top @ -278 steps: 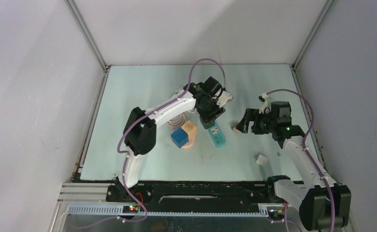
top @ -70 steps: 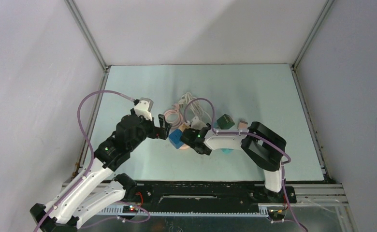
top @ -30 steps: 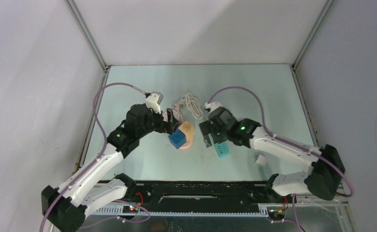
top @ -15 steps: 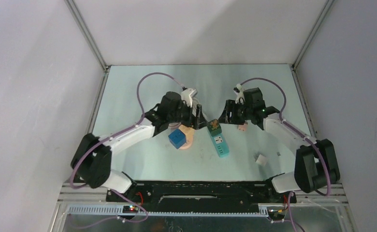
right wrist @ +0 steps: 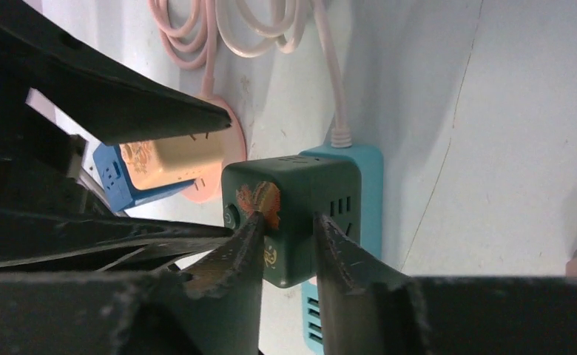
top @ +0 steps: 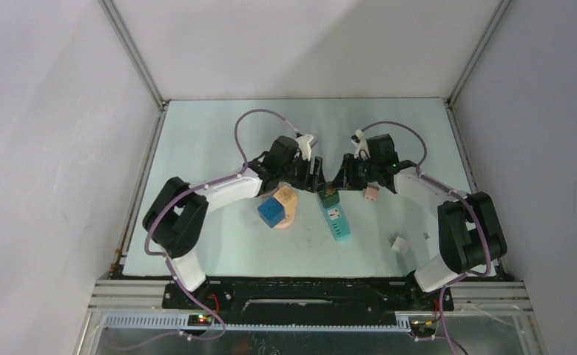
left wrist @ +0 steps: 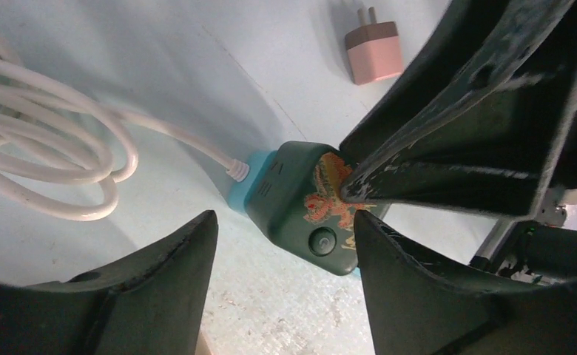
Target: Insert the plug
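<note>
Dark green cube plug sits on cord end of teal plastic power strip on pale tabletop, w/ R hand pinched narrow, tips at plug's top face, & L hand spread wide either side, not touching it.

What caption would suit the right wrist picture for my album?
Right claw, nearly shut, over a green cube plug sitting on a teal power strip.
</note>
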You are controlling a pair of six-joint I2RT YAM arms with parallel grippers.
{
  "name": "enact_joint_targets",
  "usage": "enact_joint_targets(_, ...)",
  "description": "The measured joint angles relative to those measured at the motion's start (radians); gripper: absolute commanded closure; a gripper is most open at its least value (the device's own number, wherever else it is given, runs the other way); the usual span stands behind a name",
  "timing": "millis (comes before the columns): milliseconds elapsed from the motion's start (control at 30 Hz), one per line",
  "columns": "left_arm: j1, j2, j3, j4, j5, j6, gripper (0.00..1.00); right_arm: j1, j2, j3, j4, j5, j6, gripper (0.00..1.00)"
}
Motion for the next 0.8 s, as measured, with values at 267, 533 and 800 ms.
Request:
enact_joint_targets(267, -0.001, 0.06, 0.025, 0.01, 0.017, -0.009, 0.47, -0.01, 0.01, 0.016, 0.026, 0.025, -0.003, 0.89)
enact_joint_targets(533, -0.016, 0.062, 0.025, 0.023, 0.004, -0.008, 0.51, -0.006, 0.01, 0.005, 0.058, 0.044, -0.001, 0.94)
enact_joint_targets(800, -0.055, 0.062, 0.028, 0.043, -0.077, -0.005, 0.52, 0.013, -0.026, -0.059, 0.151, 0.097, 0.007, 0.96)
